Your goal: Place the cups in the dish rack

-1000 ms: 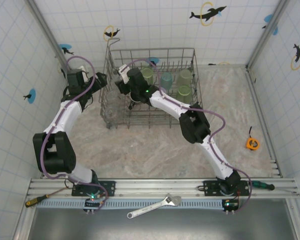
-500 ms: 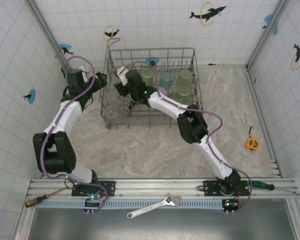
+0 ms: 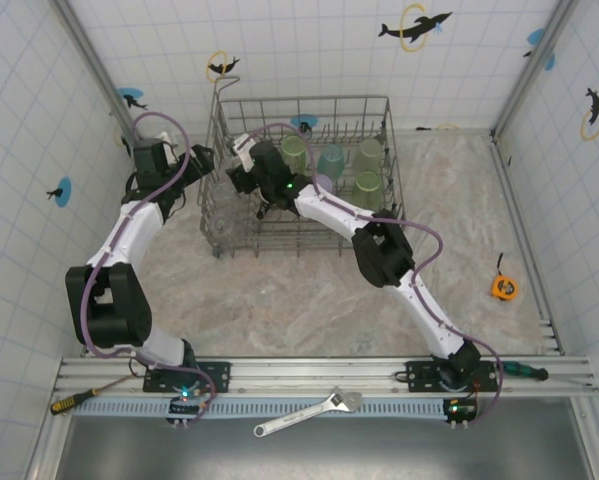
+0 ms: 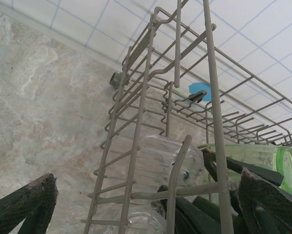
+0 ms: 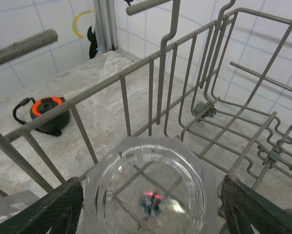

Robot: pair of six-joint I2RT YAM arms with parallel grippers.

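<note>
The grey wire dish rack (image 3: 391, 140) stands at the back of the table. Inside it stand green cups (image 3: 294, 152), a teal cup (image 3: 331, 160) and a lavender one (image 3: 324, 183), with clear cups (image 3: 219, 200) along its left side. My right gripper (image 3: 244, 172) reaches into the rack's left end. It is open, its fingers (image 5: 53, 209) a little apart from a clear cup (image 5: 145, 195) that rests on the rack wires between them. My left gripper (image 3: 205, 165) hangs open just outside the rack's left wall (image 4: 136, 161). Through that wall I see clear cups (image 4: 158, 158) and a green cup (image 4: 262, 158).
An orange tape measure (image 3: 503, 287) lies near the right wall. A wrench (image 3: 309, 412) and two screwdrivers (image 3: 74, 400) lie along the near rail.
My right gripper has widened round the clear cup and moved slightly down inside the rack. The left arm has stayed still.
</note>
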